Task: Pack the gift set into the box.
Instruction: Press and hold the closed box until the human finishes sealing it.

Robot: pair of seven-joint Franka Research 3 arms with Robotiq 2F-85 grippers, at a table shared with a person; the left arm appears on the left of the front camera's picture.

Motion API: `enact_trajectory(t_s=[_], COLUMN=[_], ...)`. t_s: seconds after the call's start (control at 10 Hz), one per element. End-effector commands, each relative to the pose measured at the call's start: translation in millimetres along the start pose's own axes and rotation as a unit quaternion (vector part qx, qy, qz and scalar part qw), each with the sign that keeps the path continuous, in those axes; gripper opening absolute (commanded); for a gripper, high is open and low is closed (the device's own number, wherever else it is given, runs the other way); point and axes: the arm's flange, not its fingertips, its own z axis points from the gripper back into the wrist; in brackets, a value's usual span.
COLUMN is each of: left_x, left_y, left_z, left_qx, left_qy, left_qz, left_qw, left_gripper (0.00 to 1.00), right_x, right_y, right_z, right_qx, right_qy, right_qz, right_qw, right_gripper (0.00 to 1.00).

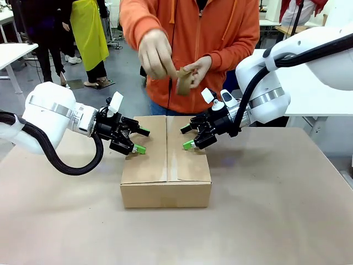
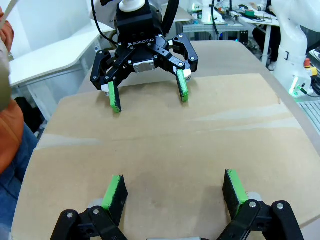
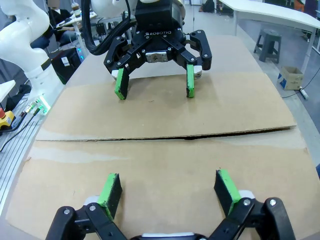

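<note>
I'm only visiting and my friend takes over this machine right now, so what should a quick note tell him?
Left gripper: open, empty, over the left edge of the box.
Right gripper: open, empty, over the box's right flap.
Box: mid-table, top flaps folded shut, seam visible and seemingly untaped.
Person's hands: raised behind the box, working a brown strip, probably tape.
Done: flaps closed, so the gift set is presumably inside; contents hidden.
Left: probably sealing the seam.
</note>
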Motion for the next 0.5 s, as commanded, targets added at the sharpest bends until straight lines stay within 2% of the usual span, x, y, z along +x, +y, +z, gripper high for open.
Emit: enact_trajectory(t_s=[0.0,0.4], left_x=[-1.6,-1.6], left_y=[-1.6,-1.6], left_z=[-0.8,-0.8], left_qx=[0.000,0.000], left_qy=[0.000,0.000], left_qz=[-0.010,-0.010], left_qw=[1.000,1.000], left_gripper=[1.00,1.00], right_x=[-4.3,-4.3], right_y=[2.5,2.5], right_z=[0.2,0.2], right_qx=[-0.002,-0.002], right_qy=[0.002,0.002], right_qz=[-0.002,-0.002], right_qw=[1.000,1.000], right_gripper=[1.00,1.00])
